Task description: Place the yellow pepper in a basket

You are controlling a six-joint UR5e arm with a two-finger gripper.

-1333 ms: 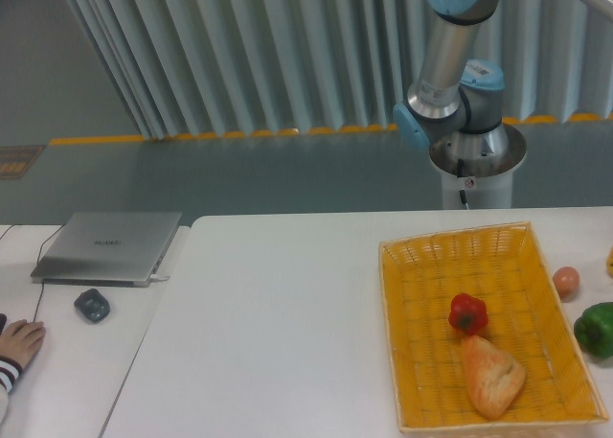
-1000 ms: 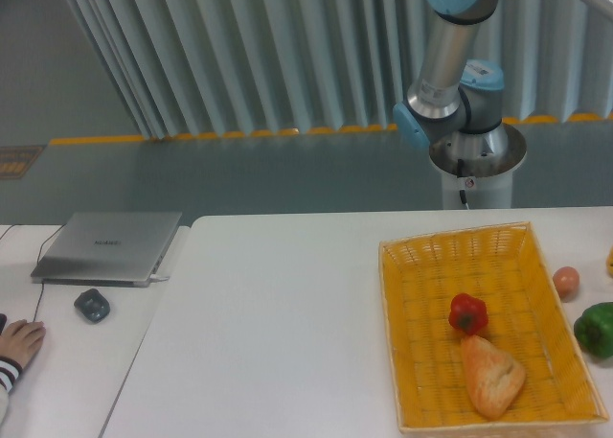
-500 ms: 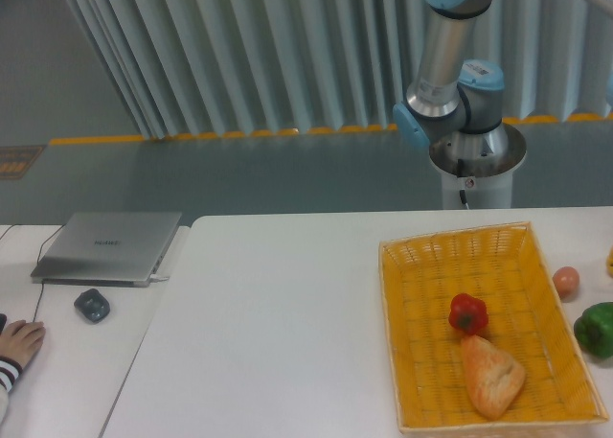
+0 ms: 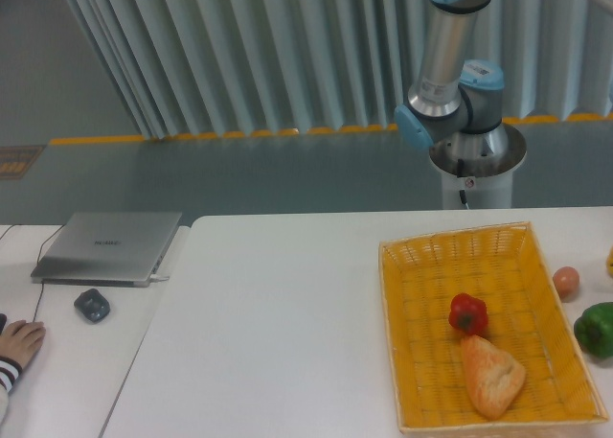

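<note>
Arm (image 4: 442, 45) shifted; basket (image 4: 421, 265): red pepper (image 4: 467, 313), bread (image 4: 491, 375).

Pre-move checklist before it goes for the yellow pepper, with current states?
1. Yellow pepper located: cannot tell. Only a yellow sliver shows at the right frame edge; too little to identify.
2. Gripper state: cannot tell. The gripper is out of view; only the arm's base and lower joints show.
3. Basket has free space: ok. The red pepper and a bread piece sit in its front half; the back half is bare.
4. Lookalikes ruled out: ok. The green pepper and a small pinkish fruit lie outside, right of the basket.
5. Bystander clear: ok. A hand rests at the far left, away from the basket.
</note>
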